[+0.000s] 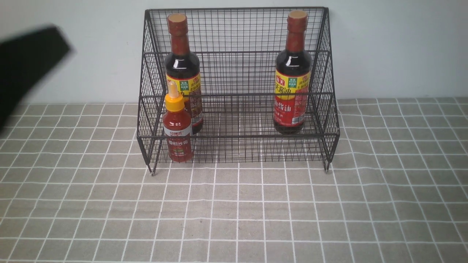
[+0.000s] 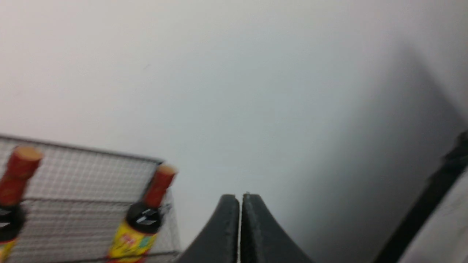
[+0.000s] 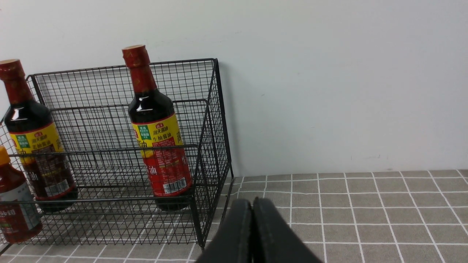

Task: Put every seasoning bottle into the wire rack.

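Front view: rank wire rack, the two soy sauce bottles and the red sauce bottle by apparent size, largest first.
1. wire rack, far the largest.
2. left soy sauce bottle and right soy sauce bottle: they look alike, so no ranking between them.
3. red sauce bottle, smallest, though it stands on the front tier, nearer the camera.

Front, wrist views (shared wire rack [image 1: 237, 87])

Right soy-sauce bottle [image 3: 157, 142]: yellow-red label printed in Chinese, "生抽酱油" on the yellow band, barcode low on the red part | left soy-sauce bottle [image 3: 34, 146]: Chinese print on the yellow band, too small to read, barcode below | red sauce bottle [image 1: 178, 133]: white band with Chinese characters, illegible.
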Controlling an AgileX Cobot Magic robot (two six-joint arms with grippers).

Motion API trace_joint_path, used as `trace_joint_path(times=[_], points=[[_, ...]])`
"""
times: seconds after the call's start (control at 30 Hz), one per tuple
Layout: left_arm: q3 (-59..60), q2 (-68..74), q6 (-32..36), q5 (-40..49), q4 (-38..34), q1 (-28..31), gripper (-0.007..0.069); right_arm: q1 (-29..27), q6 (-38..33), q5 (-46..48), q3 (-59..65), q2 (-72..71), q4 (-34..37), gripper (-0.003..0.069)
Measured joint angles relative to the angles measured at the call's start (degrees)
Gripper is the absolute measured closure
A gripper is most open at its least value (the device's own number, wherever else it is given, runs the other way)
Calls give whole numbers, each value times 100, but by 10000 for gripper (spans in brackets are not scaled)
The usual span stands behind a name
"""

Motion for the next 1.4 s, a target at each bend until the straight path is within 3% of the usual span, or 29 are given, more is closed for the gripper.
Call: trace_joint_path(times=[0.1, 0.17, 0.23, 0.4, 0.43, 0.53, 0.57, 0.63, 0.77, 1.1, 1.4], points=[[-13, -372, -109, -112, -192, 0, 631, 0, 0, 0, 0, 0, 0, 671], [-13, -706, 397, -101, -714, 0, 631, 0, 0, 6, 0, 0, 0, 671], [1, -976, 1580, 22, -1468, 0, 631, 0, 0, 11, 0, 0, 0, 671], [428, -1606, 6558, 768, -4451, 0, 631, 0, 0, 11, 0, 0, 0, 671], [641, -1815, 8367, 1368, -5854, 0, 631, 0, 0, 11, 0, 0, 0, 671], [1022, -2237, 11633, 3168, -8503, 0, 631, 0, 0, 11, 0, 0, 0, 671], [1134, -2337, 12596, 3624, -9127, 0, 631, 0, 0, 11, 0, 0, 0, 671], [1417, -2548, 13607, 4298, -9765, 31, 631, 0, 0, 16, 0, 0, 0, 671], [2040, -2916, 14051, 4566, -9963, 360, 631, 0, 0, 12, 0, 0, 0, 671], [3616, -3002, 13935, 4516, -10063, 1387, 631, 0, 0, 26, 0, 0, 0, 671], [4254, -3002, 13801, 4526, -10070, 1468, 631, 0, 0, 31, 0, 0, 0, 671]])
